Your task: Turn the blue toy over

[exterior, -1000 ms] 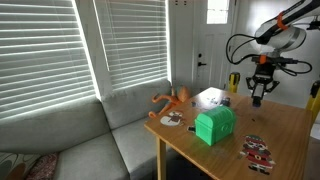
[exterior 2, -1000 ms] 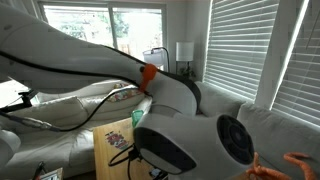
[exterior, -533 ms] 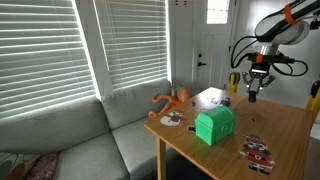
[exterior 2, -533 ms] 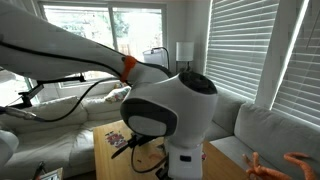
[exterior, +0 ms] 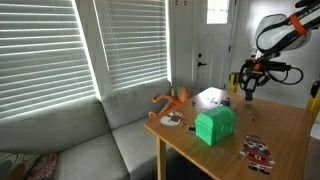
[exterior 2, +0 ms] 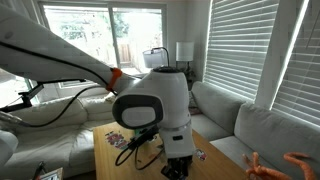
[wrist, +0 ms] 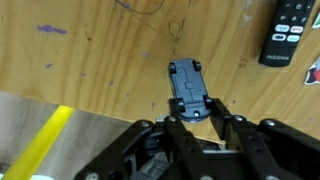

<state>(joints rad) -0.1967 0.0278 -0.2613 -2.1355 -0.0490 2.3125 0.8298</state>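
Wooden counter shows beneath the tiny dark blue blocky toy, whose near end sits pinched in the tool, which looks clenched on it. Grasp done, by my reading; turning it over and setting it down remain

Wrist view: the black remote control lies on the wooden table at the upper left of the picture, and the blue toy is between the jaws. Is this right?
Not quite. The wrist view shows the black remote control at the upper right of the picture, not the upper left. The rest holds: it lies on the wooden table, and the blue toy is between the jaws of the gripper.
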